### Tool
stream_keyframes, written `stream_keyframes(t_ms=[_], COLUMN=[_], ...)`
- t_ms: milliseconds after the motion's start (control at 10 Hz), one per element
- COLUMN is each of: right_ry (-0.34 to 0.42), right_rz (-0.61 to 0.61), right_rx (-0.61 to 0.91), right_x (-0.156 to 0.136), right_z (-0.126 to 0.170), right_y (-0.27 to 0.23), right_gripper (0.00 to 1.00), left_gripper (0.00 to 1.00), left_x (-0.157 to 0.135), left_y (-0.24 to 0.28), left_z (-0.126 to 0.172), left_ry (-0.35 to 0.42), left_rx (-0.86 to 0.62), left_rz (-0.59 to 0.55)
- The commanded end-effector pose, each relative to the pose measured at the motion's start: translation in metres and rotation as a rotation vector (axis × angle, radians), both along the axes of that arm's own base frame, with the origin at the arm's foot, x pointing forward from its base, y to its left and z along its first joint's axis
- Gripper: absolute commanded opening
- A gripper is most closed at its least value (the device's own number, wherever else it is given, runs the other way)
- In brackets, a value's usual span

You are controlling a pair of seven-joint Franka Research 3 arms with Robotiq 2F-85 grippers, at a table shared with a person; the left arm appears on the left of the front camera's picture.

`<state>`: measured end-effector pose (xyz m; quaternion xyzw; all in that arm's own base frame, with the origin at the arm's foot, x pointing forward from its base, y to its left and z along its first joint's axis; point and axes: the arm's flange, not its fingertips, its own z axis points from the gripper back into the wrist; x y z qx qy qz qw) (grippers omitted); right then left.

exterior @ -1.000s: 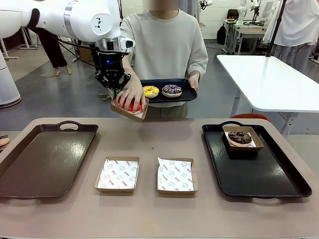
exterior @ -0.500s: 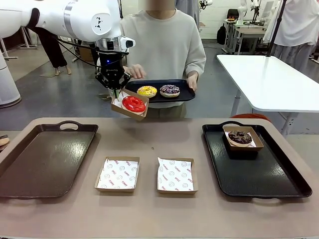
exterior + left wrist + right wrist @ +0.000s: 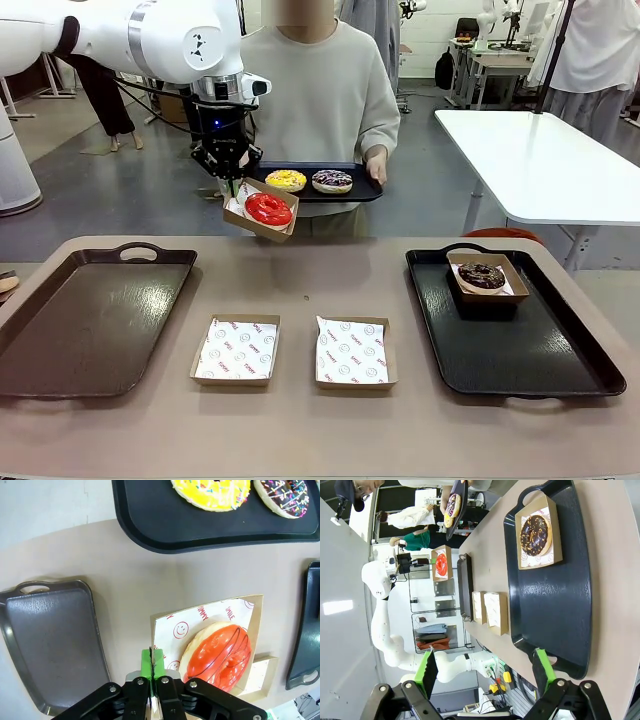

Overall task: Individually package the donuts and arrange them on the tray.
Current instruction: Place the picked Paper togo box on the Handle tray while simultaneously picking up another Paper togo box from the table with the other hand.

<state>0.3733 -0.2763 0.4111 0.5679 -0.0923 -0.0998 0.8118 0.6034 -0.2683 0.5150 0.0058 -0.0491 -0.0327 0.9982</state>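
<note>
Front view — red donut (image 3: 268, 209) in box (image 3: 252, 226)

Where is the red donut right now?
Front view, left of centre: the red donut lies in a tilted box pinched by the left gripper, held above the table, next to the person's tray.

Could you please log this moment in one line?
left tool: shut on brown cardboard box | load: glossy red ring donut | right tool: open
</note>
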Motion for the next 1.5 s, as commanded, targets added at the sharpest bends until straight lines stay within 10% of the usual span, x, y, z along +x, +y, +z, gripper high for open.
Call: stream_keyframes(t_ms=[0,800,1400], right_ry=[0.003,0.000,0.074], right_rz=[-0.001,0.000,0.177], right_rx=[0.002,0.000,-0.399], right_x=[-0.001,0.000,0.017], right_z=[0.000,0.000,0.091], right_y=[-0.001,0.000,0.139], right_gripper=[1.00,1.00,1.00], left_gripper=[0.00,0.01,0.01], left_x=[-0.002,0.000,-0.128], left_y=[0.002,0.000,0.119], left_z=[0.002,0.000,0.014], left_ry=[-0.006,0.000,-0.037], left_rx=[0.000,0.000,-0.043], left_rz=[-0.004,0.000,-0.096])
